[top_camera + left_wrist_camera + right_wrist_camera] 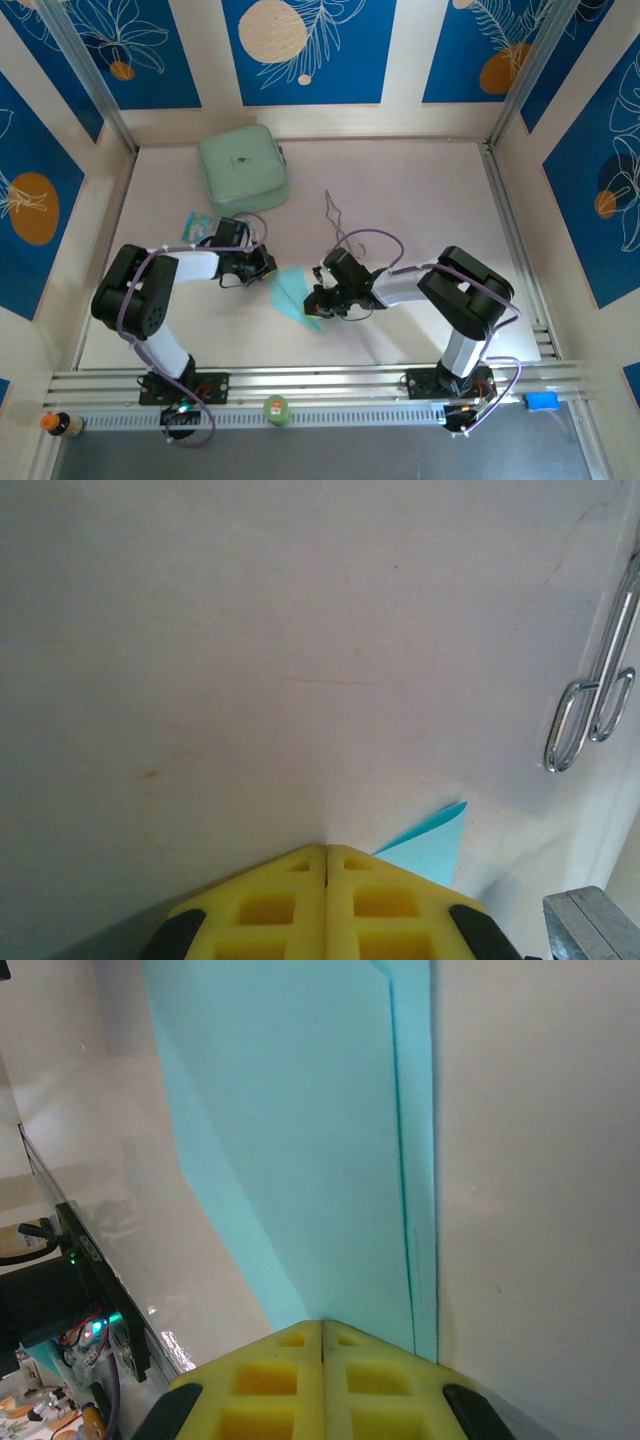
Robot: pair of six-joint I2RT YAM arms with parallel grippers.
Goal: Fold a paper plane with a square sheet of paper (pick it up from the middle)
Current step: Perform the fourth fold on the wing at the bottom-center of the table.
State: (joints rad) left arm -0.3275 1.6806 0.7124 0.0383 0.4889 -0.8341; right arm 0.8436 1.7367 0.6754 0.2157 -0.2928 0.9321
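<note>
Right now the risk is a skewed crease: the cyan paper (289,290), folded to a wedge with its narrow end toward five o'clock, lies mid-counter (420,200), and a sideways drag could slide or tear it. Both arms reach inward, elbows bent, wrists low. The left pincer (262,268), tips together, sits just beside the paper's ten o'clock corner. The right pincer (320,296), tips together, meets its three o'clock edge; whether a layer is pinched I cannot tell.
</note>
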